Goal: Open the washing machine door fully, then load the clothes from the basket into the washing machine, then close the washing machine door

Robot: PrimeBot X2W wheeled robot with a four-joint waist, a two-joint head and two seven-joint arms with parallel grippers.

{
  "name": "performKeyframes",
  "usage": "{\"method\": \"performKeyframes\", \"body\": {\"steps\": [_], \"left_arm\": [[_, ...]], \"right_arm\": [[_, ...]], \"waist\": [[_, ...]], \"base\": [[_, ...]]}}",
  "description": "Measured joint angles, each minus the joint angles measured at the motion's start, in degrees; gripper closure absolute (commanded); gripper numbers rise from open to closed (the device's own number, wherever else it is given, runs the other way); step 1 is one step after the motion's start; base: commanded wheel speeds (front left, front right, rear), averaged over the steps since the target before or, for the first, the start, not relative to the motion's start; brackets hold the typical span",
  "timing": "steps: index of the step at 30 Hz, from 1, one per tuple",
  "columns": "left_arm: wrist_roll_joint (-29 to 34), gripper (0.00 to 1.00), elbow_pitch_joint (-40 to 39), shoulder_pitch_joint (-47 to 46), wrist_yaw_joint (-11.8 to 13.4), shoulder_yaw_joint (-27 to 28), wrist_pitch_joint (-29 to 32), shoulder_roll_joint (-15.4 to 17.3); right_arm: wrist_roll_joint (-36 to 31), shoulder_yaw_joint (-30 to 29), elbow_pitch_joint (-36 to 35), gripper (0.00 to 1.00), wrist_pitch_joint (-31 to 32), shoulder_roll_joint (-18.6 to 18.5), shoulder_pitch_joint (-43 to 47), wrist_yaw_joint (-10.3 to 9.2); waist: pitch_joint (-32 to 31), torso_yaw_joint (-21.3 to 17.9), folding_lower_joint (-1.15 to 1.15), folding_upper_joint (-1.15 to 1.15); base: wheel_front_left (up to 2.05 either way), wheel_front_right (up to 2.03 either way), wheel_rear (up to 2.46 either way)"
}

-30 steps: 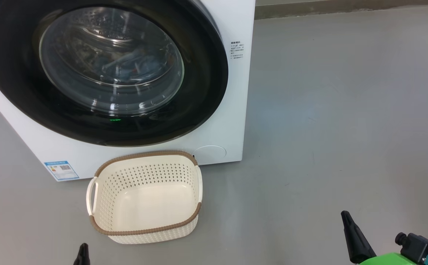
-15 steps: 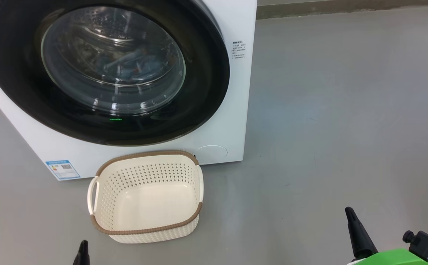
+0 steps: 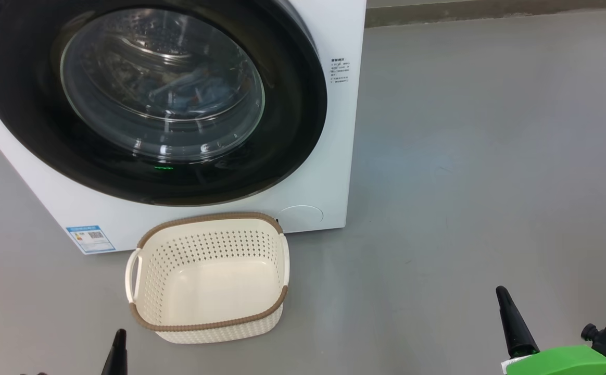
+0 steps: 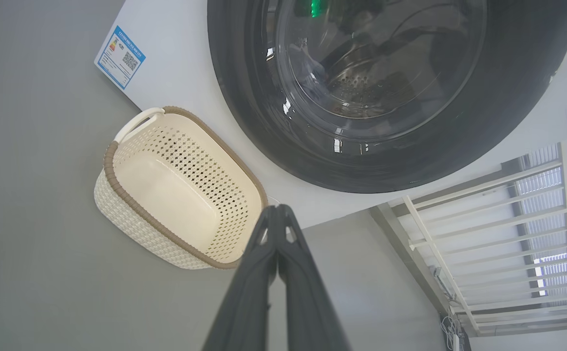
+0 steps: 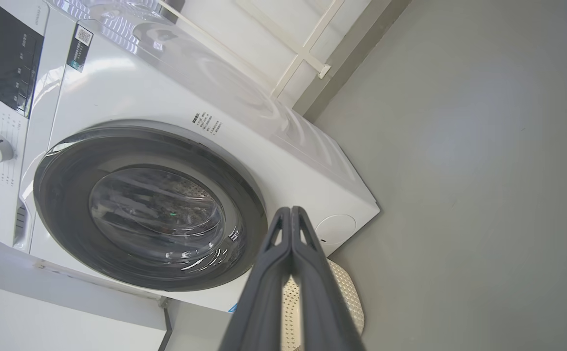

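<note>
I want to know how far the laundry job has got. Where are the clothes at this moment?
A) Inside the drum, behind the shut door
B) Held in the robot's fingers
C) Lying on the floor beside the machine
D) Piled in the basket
A: the light blue clothes show through the glass of the shut washing machine door, and the basket on the floor in front of it is empty.
</note>
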Motion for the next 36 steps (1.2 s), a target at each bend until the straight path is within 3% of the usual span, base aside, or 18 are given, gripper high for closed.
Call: {"method": "performKeyframes", "body": {"steps": [36], "left_arm": [[-21.7, 1.0, 1.1, -4.0, -0.9, 1.2, 5.9, 0.3]], "right_arm": [[22.8, -2.3, 0.1, 1.0, 6.0, -0.1, -2.3, -0.25]], "waist": [[0.0, 0.6, 0.0, 0.0]], "base": [[0.0, 0.0, 0.0]]}}
